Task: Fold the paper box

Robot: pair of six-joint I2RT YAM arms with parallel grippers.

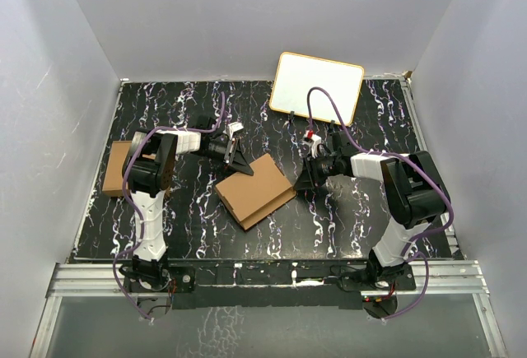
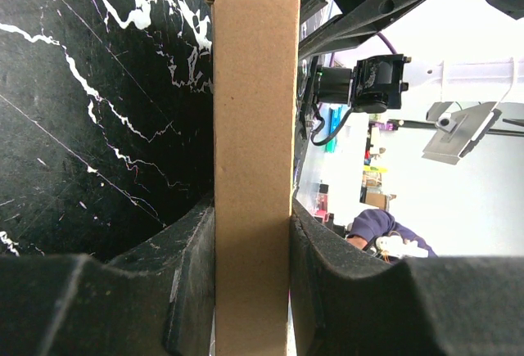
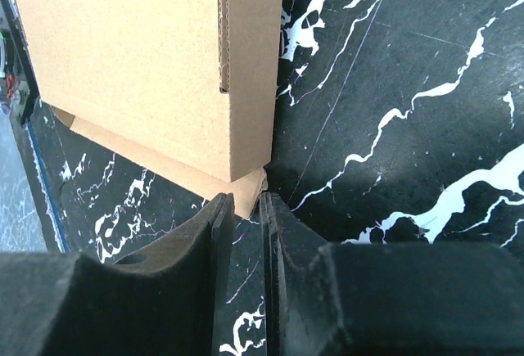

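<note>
The paper box (image 1: 255, 189) is a flat brown carton lying in the middle of the black marbled table, with a lower flap sticking out along its near edge. My left gripper (image 1: 239, 160) is at the middle of the box's far left edge, shut across its narrow side; the cardboard (image 2: 254, 127) fills the gap of the left gripper (image 2: 252, 213). My right gripper (image 1: 300, 179) is at the box's right corner. In the right wrist view the jaws of the right gripper (image 3: 244, 200) stand almost together, around the tip of the lower flap (image 3: 164, 164) under the box's top panel (image 3: 139, 61).
A white board with a yellow rim (image 1: 317, 86) leans at the back of the table. A brown cardboard stack (image 1: 115, 169) lies at the left edge, partly behind the left arm. White walls enclose the table on three sides.
</note>
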